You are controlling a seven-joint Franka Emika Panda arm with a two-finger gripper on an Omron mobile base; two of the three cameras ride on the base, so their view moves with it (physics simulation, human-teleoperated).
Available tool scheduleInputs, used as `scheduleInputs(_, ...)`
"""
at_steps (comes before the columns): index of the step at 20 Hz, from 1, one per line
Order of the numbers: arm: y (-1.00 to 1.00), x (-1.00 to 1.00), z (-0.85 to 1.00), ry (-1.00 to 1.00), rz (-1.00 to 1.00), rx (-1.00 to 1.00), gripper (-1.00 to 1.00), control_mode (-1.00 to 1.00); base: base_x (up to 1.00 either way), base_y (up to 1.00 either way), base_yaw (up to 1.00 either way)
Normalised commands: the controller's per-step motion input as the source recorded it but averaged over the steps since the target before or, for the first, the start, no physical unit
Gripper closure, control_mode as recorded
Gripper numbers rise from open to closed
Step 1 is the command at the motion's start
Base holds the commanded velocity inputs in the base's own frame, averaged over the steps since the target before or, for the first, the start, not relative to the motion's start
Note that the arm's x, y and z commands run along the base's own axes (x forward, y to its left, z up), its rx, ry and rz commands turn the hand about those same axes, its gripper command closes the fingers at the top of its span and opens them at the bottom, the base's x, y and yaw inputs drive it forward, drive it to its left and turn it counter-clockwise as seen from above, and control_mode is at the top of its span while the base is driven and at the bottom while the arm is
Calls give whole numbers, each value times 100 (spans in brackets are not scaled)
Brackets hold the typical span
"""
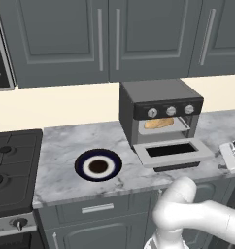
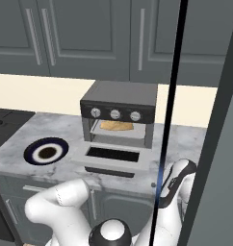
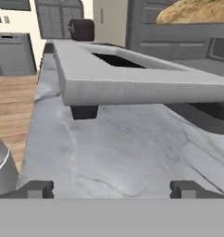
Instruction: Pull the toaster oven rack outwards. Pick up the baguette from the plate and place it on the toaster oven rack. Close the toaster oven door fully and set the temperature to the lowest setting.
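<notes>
Below open oven door (image 3: pixel 146 85), my claw (image 3: pixel 111 189) spread, empty, low over surface (image 3: pixel 118 152). Baguette (image 1: pixel 159 123) already on rack (image 1: pixel 164 127). Risk I see: claw slips off door edge lifting, door stays ajar.

I can read no text, label, brand or number anywhere, not even around the toaster oven (image 1: pixel 160 116) knobs.

Plainly a rendered home kitchen. Grey marble countertop (image 1: pixel 66 141) carrying a toaster oven (image 1: pixel 158 109) at its middle. Dark grey wall cabinets (image 1: pixel 105 39) above the oven, matching drawers (image 1: pixel 97 208) below it, a black stove (image 1: pixel 12 165) off to the oven's left, cream backsplash (image 1: pixel 56 104) behind.
</notes>
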Motion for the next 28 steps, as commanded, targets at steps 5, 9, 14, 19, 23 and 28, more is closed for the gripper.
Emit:
scheduleInputs(5, 2, 43, -36, 1, 0, 1, -100, -100, 0, 0, 0)
scheduleInputs(9, 6, 41, -35, 0, 0, 1, -100, -100, 0, 0, 0)
scheduleInputs(14, 8, 42, -38, 1, 0, 0, -100, -100, 0, 0, 0)
scheduleInputs(19, 15, 26, -38, 2, 0, 0, -100, -100, 0, 0, 0)
scheduleInputs(23, 37, 1, -29, 0, 0, 0, -100, -100, 0, 0, 0)
scheduleInputs(28, 54, 0, -15, 0, 0, 0, -100, -100, 0, 0, 0)
